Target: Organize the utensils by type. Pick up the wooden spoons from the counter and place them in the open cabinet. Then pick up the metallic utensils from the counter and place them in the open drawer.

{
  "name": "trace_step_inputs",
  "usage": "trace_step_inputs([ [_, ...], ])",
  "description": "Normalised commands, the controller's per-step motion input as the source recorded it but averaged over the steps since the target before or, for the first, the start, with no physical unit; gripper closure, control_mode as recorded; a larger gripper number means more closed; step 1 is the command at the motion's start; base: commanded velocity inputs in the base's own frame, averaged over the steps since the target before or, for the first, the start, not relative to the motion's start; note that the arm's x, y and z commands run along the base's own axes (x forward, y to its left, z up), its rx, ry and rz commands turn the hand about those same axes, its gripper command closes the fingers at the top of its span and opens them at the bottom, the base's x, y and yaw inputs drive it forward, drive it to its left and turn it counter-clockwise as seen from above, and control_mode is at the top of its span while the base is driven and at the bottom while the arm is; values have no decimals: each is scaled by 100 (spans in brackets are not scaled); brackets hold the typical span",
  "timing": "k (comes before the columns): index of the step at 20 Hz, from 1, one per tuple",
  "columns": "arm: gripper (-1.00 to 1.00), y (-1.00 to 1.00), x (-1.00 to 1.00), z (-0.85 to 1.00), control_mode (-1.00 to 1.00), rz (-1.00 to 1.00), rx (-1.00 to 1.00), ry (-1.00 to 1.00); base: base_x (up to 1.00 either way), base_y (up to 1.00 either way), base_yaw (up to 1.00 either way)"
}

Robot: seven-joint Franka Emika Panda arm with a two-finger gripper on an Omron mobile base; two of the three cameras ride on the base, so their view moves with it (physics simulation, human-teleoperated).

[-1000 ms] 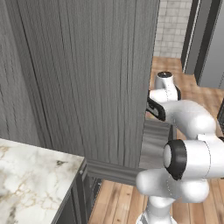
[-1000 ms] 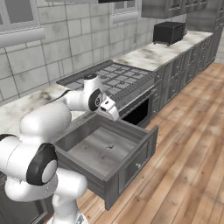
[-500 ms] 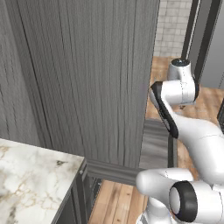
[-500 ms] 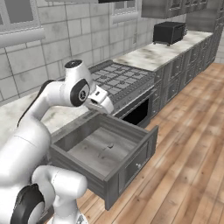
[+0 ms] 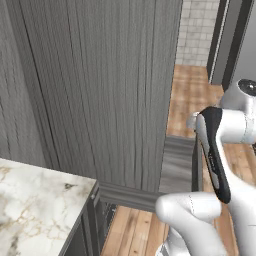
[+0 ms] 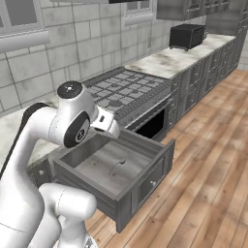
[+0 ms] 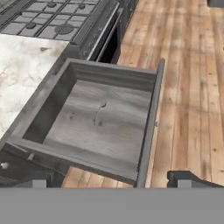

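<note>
Left base view: cabinet door fills 9 to 12 o'clock; counter corner at 8 o'clock; arm at 3 to 5 o'clock.
Right base view: drawer pulled out at centre, a spoon on its floor; stove at 12 o'clock.
Hand view: gripper with jaws spread wide, holding nothing; spoon lies in the drawer at 12 o'clock of the jaws, well apart from both fingertips.
</note>
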Motion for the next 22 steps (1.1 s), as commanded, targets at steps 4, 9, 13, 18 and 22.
trace_step_inputs([
  [4,-100,33,-78,4,-100,23,0,-16,0,0,0],
  [9,-100,26,-22,32,-100,8,0,-1,0,0,0],
  [13,-100,29,0,24,-100,0,-1,6,0,0,0],
  [18,-100,31,-3,3,-100,0,-10,10,0,0,0],
  [22,-100,13,-19,0,-100,0,-6,2,0,0,0],
])
